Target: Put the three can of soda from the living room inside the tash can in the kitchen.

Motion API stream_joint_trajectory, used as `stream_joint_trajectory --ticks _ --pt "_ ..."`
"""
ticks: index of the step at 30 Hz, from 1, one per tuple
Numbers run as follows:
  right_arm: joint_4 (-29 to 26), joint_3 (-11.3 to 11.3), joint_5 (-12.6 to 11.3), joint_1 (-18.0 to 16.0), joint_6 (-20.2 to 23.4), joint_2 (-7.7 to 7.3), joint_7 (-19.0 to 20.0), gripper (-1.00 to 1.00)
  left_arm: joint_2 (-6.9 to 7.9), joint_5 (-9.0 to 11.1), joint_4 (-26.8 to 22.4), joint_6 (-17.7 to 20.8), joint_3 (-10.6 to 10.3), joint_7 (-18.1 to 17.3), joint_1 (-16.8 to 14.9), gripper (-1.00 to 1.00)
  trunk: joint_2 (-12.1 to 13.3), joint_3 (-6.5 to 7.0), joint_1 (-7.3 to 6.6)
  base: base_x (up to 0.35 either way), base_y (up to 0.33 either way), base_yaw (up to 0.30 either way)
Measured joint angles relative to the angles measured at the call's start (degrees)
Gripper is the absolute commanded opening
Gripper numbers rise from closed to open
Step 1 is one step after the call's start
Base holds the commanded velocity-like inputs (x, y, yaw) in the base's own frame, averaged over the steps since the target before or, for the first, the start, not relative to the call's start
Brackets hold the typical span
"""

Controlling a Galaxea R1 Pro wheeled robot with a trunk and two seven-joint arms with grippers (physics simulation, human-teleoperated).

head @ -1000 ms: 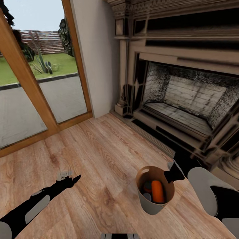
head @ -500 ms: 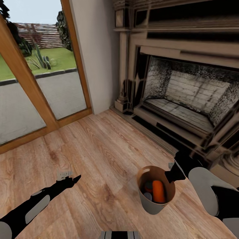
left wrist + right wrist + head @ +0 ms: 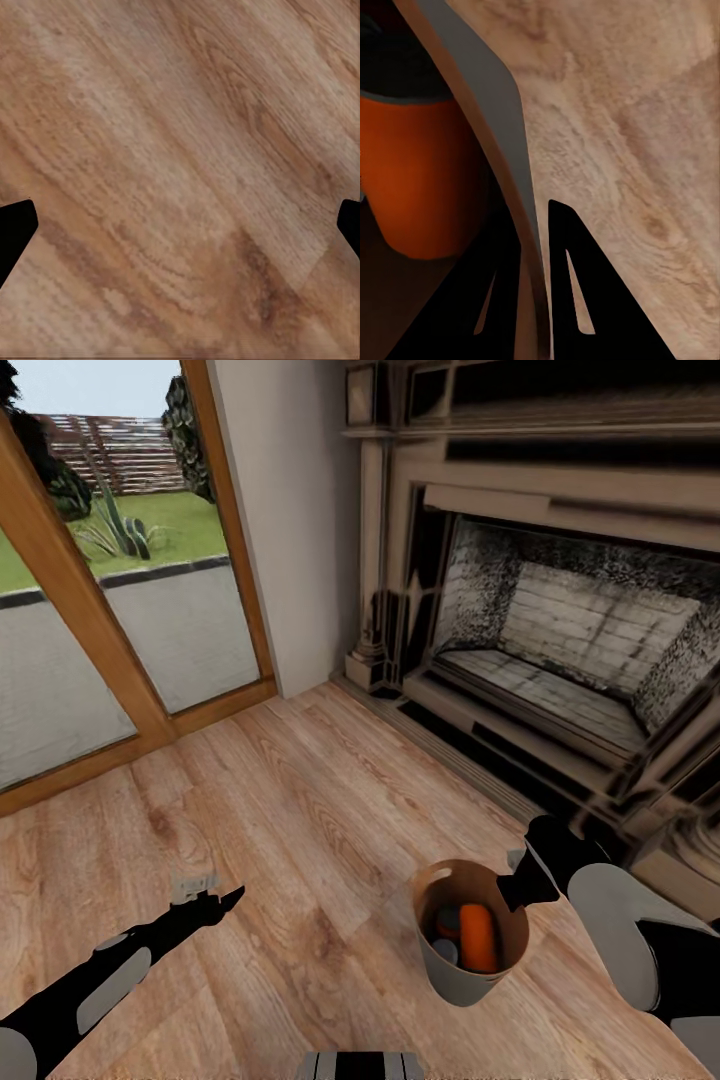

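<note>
the right claw (image 3: 520, 887) is clenched on the rim of the bin (image 3: 455, 980). in the right wrist view its two dark fingers (image 3: 574, 300) pinch the thin grey wall of the bin (image 3: 484, 97), one finger inside and one outside. the bin hangs tilted just under the claw, over the wood floor (image 3: 300, 810).

inside the bin, close beside the right claw, lies an orange can (image 3: 477, 937). next to it, further from the claw, is a dark can with a grey end (image 3: 445, 952), and a third can peeks out behind (image 3: 447, 922), hard to make out. the right wrist view shows the orange can (image 3: 420, 172) very near the fingers.

the left claw (image 3: 205, 895) is well apart from the bin, held low over bare floor. its tips sit far apart at the two edges of the left wrist view, so it is released and holds nothing.

ahead of both claws are a fireplace (image 3: 560, 630) and glass doors (image 3: 110, 590).
</note>
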Motion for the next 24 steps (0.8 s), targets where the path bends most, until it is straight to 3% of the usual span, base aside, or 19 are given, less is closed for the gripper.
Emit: stream_joint_trajectory --ticks 7,24 --pt "0.41 1.34 -1.42 -0.84 0.28 -0.08 -0.32 -1.00 -0.21 -0.09 1.94 -0.15 0.01 0.01 0.06 1.00 -0.08 -0.63 0.00 0.000 0.000 0.000" --pt "0.03 0.63 -1.63 -0.48 0.28 -0.46 -0.03 -1.00 -0.36 -0.11 2.59 -0.36 -0.02 0.00 0.05 1.00 -0.08 -0.64 0.01 0.000 0.000 0.000"
